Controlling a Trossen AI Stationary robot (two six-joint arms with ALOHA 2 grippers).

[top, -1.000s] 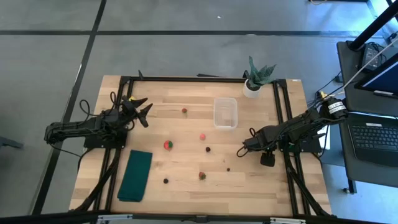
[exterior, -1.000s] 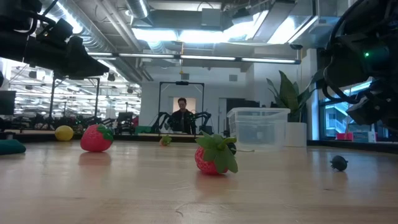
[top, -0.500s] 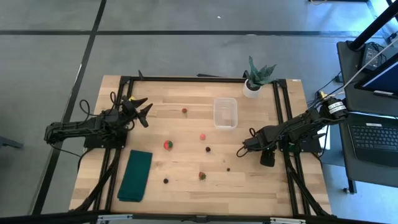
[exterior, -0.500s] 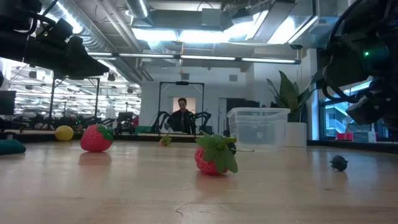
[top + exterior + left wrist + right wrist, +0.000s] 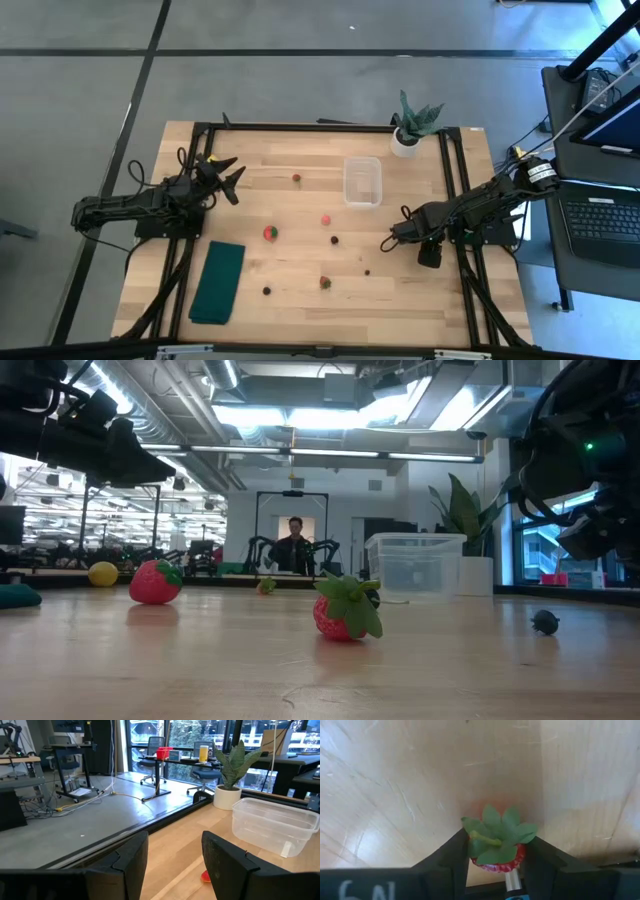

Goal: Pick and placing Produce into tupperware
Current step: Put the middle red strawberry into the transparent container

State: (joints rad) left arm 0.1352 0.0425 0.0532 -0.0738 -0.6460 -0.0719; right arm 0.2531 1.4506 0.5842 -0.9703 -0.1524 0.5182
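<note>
The right pincer is clamped on a small strawberry low over the wooden surface near its right edge — the fingers press its red sides, the green top facing the wrist camera, so its long axis runs along the pincer's reach. It looks light and a bit slick, probably a hard toy; gripping across the belly below the leaves seems the safest hold. The clear tub sits upright toward the far side, well apart, its long side running front to back. The left pincer waits at the left edge, fingers parted around nothing.
</note>
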